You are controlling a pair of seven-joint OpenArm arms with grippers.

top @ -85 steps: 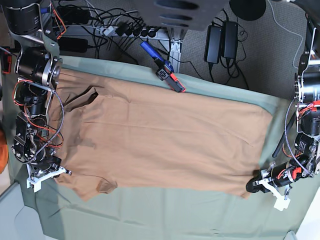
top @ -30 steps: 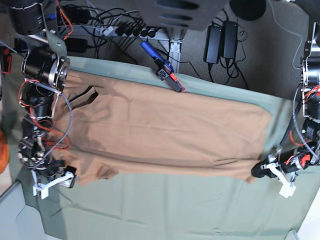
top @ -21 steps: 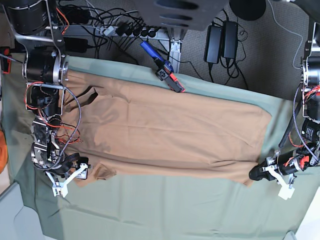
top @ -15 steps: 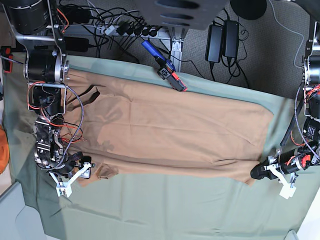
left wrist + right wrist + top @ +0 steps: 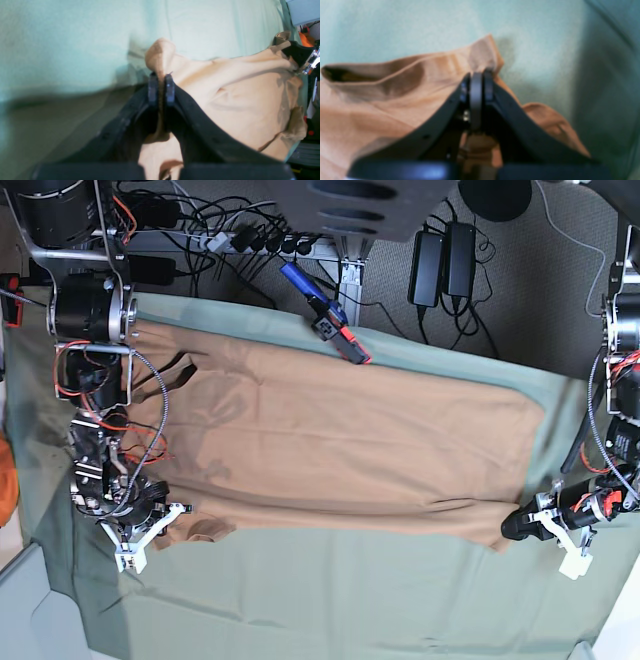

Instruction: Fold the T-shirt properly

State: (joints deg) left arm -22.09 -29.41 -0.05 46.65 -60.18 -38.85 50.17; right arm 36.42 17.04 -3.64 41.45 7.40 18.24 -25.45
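The plain tan short-sleeved cotton T-shirt [image 5: 330, 445] lies spread lengthwise on the sage-green cloth sheet [image 5: 330, 600] covering the counter, each near corner pinched in a closed claw, left claw [image 5: 522, 527] at the hem end, right claw [image 5: 160, 525] at the sleeve end, the shirt's body lying beyond both.

Even, diffuse light is seen in the base view, with soft shadows cast on the green cloth [image 5: 330, 590]. Both wrist views are blurred, the right more heavily; foreground fingers [image 5: 152, 87] are underexposed.
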